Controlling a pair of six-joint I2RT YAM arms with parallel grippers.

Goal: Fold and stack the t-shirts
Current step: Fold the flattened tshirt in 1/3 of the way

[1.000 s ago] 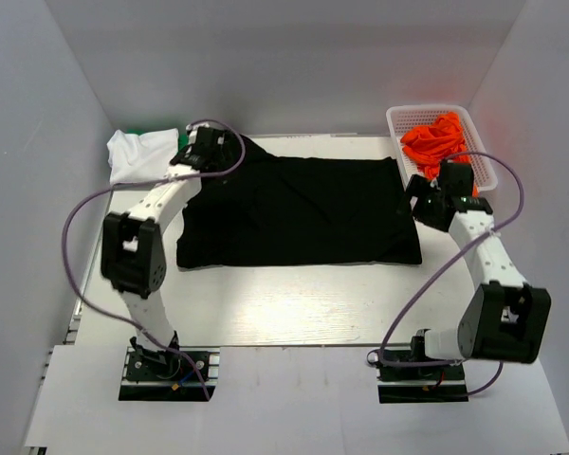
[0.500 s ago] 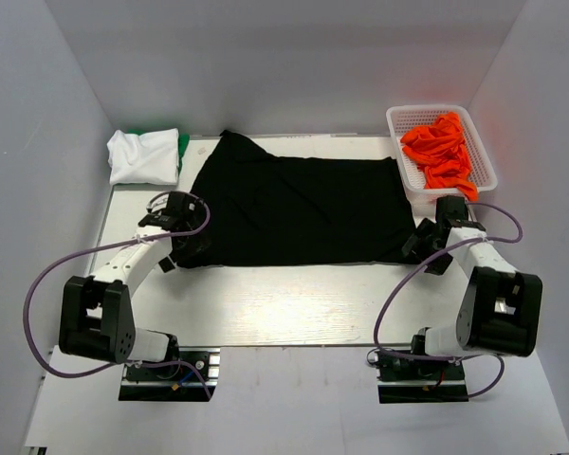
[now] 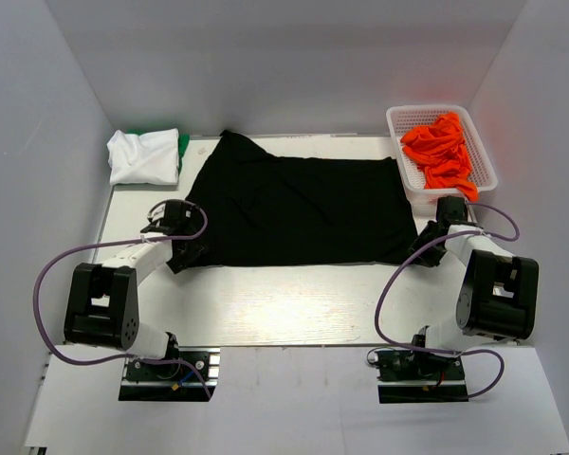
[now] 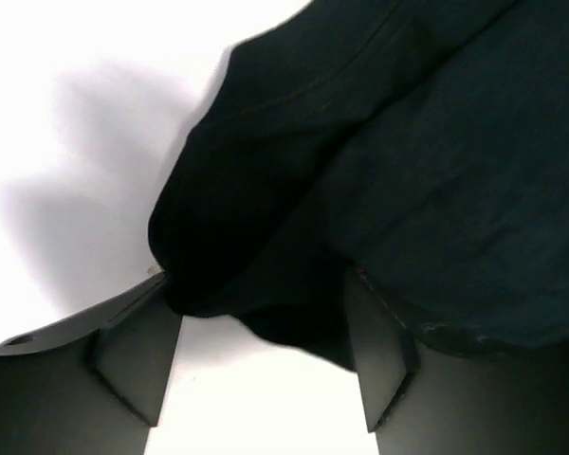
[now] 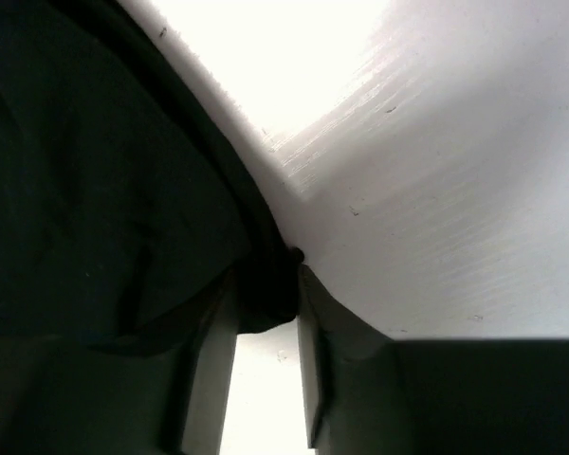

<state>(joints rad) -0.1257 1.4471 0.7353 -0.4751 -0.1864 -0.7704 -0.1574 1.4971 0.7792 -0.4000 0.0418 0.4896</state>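
A large black t-shirt (image 3: 303, 209) lies spread flat across the middle of the table. My left gripper (image 3: 182, 252) is low at its near left corner. In the left wrist view the jaws stand wide apart around that bunched corner (image 4: 256, 284) of the black t-shirt (image 4: 408, 142). My right gripper (image 3: 425, 252) sits at the near right corner, and its narrow jaws pinch the black hem (image 5: 266, 294). A folded white t-shirt (image 3: 144, 156) lies at the back left on a green one (image 3: 183, 144). Orange t-shirts (image 3: 439, 150) fill a basket.
The white basket (image 3: 485, 161) stands at the back right, just behind my right arm. Grey walls enclose the table on the left, back and right. Bare white tabletop (image 3: 294, 303) runs between the shirt's near hem and the arm bases.
My left arm came back from the far left corner of the black shirt and my right arm from its right edge to the near corners, and both dropped low. Both grippers have narrowed, the right one onto the hem.
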